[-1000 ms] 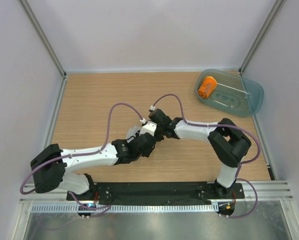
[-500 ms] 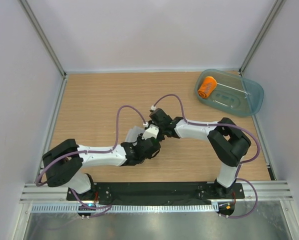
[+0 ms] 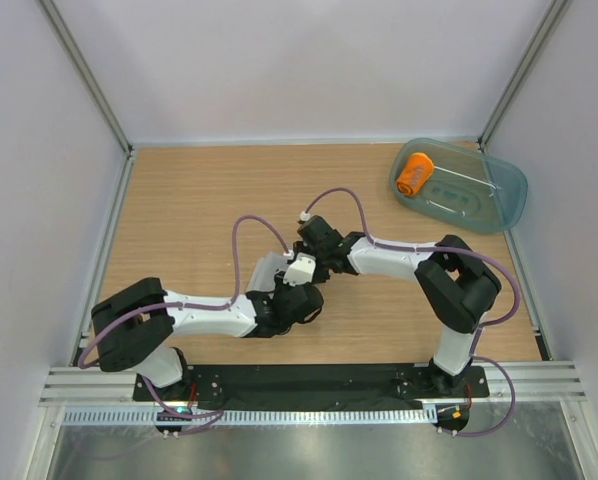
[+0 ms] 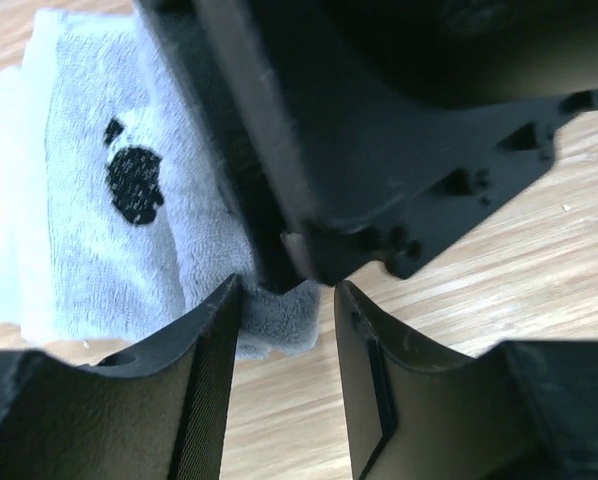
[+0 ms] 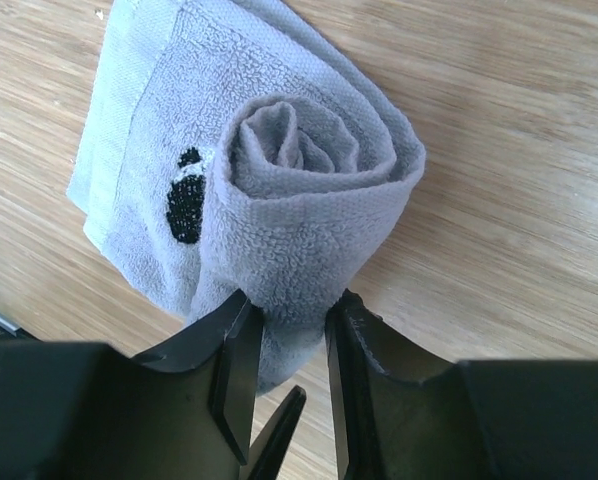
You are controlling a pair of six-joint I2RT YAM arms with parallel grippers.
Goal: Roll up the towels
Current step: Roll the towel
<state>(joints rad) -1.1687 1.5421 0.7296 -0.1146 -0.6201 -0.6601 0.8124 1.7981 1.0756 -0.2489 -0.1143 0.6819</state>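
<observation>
Grey towel (image 5: 299, 190) spiral, right wrist view only

one camera looks down from high behind; both close wrist cameras share the grey towel (image 5: 279, 250).

My left arm (image 3: 209, 312) and right arm (image 3: 399, 258) crowd the grey towel (image 3: 266, 269). I have open surface (image 3: 179, 205) leftward; the tub (image 3: 482, 207) blocks far right.

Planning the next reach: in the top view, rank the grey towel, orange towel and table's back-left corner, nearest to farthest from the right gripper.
1. grey towel, pinched in the right gripper, mid-table.
2. orange towel, rolled, in the tub at back right.
3. table's back-left corner, far left.
</observation>
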